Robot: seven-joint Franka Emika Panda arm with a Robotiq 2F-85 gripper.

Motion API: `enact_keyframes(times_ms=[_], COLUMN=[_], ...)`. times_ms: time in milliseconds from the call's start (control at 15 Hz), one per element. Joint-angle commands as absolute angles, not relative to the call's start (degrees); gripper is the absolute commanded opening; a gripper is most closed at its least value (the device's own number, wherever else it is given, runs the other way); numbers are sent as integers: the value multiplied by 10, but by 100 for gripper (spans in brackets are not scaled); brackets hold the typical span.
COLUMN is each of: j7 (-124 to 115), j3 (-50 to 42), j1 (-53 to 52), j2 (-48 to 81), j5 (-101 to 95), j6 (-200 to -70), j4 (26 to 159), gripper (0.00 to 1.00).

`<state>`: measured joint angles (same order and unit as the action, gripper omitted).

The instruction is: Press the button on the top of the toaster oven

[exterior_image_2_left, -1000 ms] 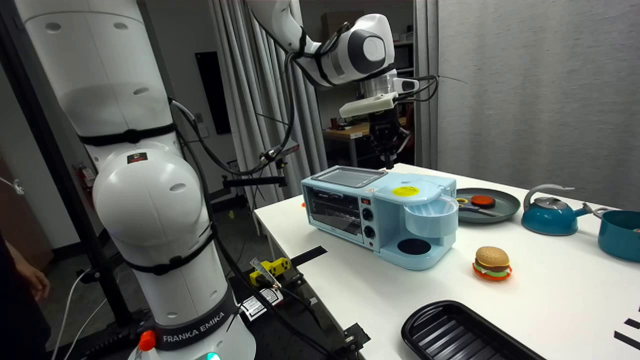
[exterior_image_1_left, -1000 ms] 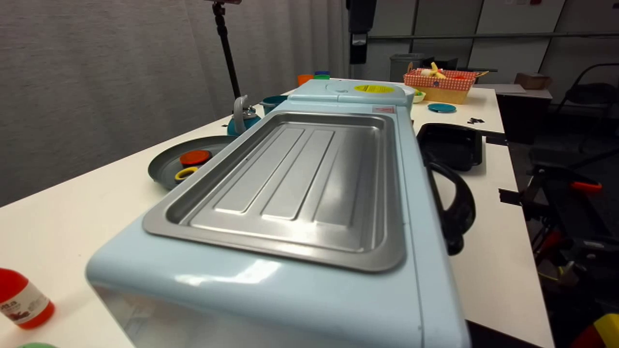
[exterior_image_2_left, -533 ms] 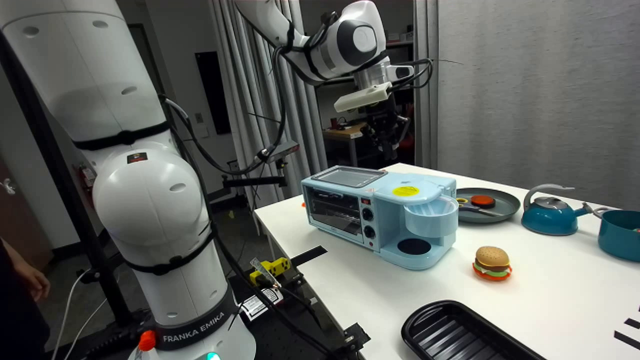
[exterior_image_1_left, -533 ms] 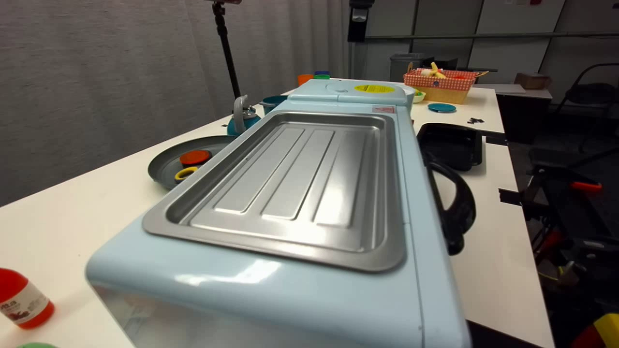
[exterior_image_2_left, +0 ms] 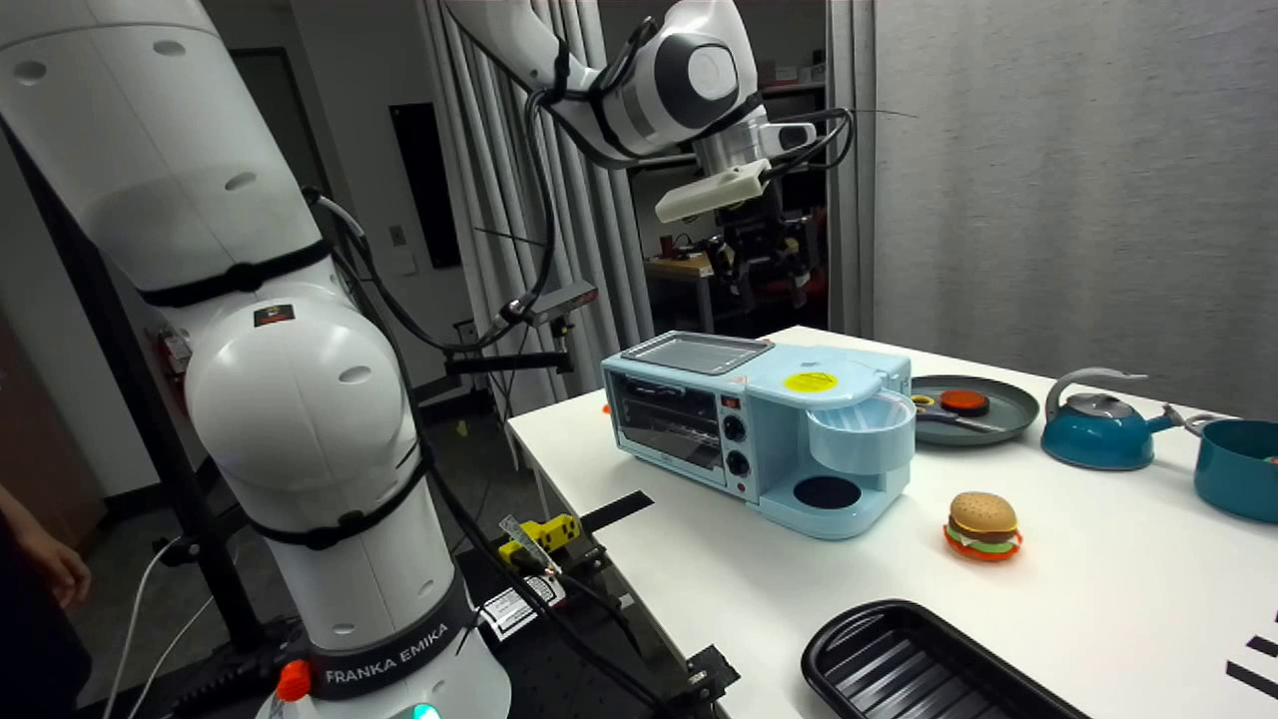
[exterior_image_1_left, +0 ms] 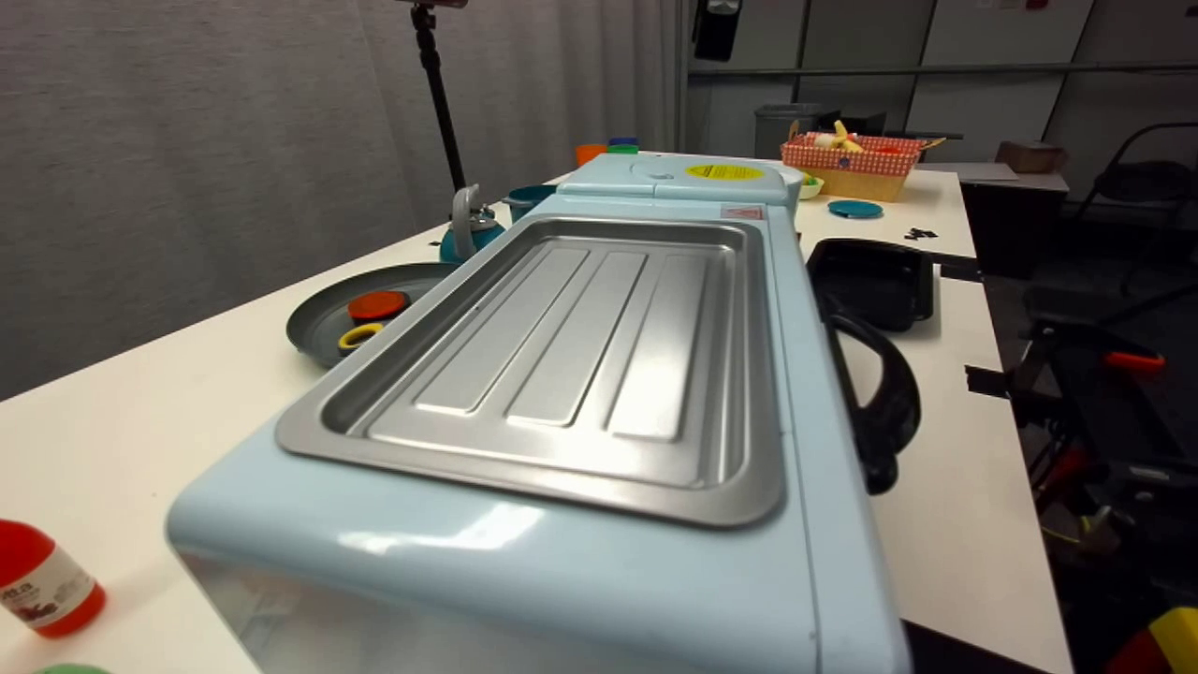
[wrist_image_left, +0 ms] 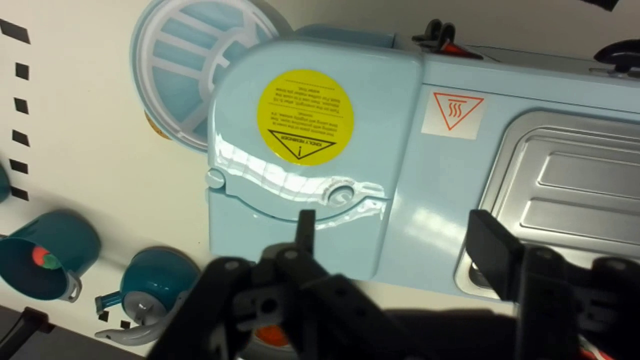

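The pale-blue toaster oven (exterior_image_2_left: 774, 384) stands on the table in both exterior views; its ribbed silver tray top (exterior_image_1_left: 562, 328) faces up. In the wrist view a round button (wrist_image_left: 341, 195) sits beside the curved seam of the top, below a yellow label (wrist_image_left: 306, 117). My gripper (wrist_image_left: 393, 220) hangs above the oven, jaws spread wide, with nothing between them. The left finger (wrist_image_left: 306, 230) appears just below the button, while the right one overlaps the tray's corner. In an exterior view the gripper (exterior_image_2_left: 772, 298) is high over the oven's far side, clear of its surface.
Beside the oven lie a grey pan (exterior_image_2_left: 1016, 406) holding a red piece, a teal kettle (exterior_image_2_left: 1103, 437) and a teal pot (exterior_image_2_left: 1233, 477). A toy burger (exterior_image_2_left: 982, 524) and a black tray (exterior_image_2_left: 919, 669) are in front. A red bottle (exterior_image_1_left: 42, 580) stands near the oven's end.
My gripper has risen away from the oven's top in an exterior view. Its fingers, together a second ago, have spread apart. The oven has stayed put.
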<state>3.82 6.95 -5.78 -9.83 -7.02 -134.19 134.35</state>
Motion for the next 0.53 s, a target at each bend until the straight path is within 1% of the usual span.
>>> enact_keyframes(times_ms=[0,467], j7=[20,5], j3=[71,75], j1=[-56,-56], j2=[-138,-176], j5=[-89,-93], j6=[-1358,-1353], j4=[1379,1412], gripper=[100,100])
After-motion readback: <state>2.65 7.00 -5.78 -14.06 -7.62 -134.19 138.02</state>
